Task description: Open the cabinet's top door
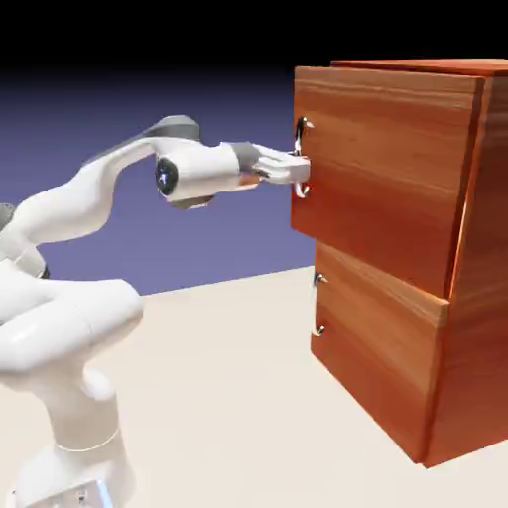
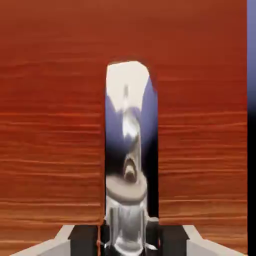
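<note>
At the top door's [image 1: 382, 164] handle [image 1: 301, 189], on the exterior view's right, I've got my fingers [image 1: 298, 171] up against the upright silver bar. In the hand view the bar runs btwn. the two tips, w/ dark pads [image 2: 83, 240] close by either side; whether they're clamped on it or just near, can't tell.

Cabinet [image 1: 486, 258] stands on a pale, cream-colored counter [image 1: 218, 367], plain & smooth, w/ a blue-violet backdrop [image 1: 228, 238] behind, going black up top. The top door is the upper, larger panel, set over a shorter lower door [image 1: 377, 327] w/ its own silver handle [image 1: 317, 303].

Wood's reddish-brown, glossy, w/ fine streaky grain running across; orange-ish in spots, deeper red elsewhere. Box is tall & square-edged. Behind the bar there's a long mirror-like plate [image 2: 127, 90], rounded at one end, reflecting white, blue & black. My arm [image 1: 69, 208] is smooth white, w/ rounded joints & grey bits, reaching in from the left.
</note>
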`<state>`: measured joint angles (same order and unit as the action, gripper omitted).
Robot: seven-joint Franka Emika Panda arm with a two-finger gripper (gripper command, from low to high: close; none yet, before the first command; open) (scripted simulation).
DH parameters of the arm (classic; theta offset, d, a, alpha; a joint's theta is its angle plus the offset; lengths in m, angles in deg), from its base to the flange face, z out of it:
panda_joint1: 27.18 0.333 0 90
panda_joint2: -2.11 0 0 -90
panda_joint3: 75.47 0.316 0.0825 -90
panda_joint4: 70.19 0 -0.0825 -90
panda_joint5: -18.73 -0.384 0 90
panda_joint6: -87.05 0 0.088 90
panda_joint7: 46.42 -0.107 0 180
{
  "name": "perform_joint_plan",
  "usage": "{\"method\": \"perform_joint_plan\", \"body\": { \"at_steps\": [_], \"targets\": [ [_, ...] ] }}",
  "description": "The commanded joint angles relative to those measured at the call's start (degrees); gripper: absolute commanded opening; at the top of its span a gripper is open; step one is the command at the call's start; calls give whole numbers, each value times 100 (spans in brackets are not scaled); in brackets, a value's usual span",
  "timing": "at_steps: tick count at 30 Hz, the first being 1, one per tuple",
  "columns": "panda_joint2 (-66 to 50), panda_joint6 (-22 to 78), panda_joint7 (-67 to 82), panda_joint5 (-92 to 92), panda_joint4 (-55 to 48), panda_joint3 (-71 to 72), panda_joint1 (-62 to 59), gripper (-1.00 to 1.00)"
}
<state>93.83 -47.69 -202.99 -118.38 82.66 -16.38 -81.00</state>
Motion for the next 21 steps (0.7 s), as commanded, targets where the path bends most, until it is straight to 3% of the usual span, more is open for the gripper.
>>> {"method": "perform_joint_plan", "body": {
  "at_steps": [1,10,21],
  "targets": [
    [15,222,119,42,208,-152,145,-100],
    [85,2179,970,1150,1629,-1961,894,-100],
    [-438,4036,1798,3075,2064,-4246,627,-100]
  ]
}}
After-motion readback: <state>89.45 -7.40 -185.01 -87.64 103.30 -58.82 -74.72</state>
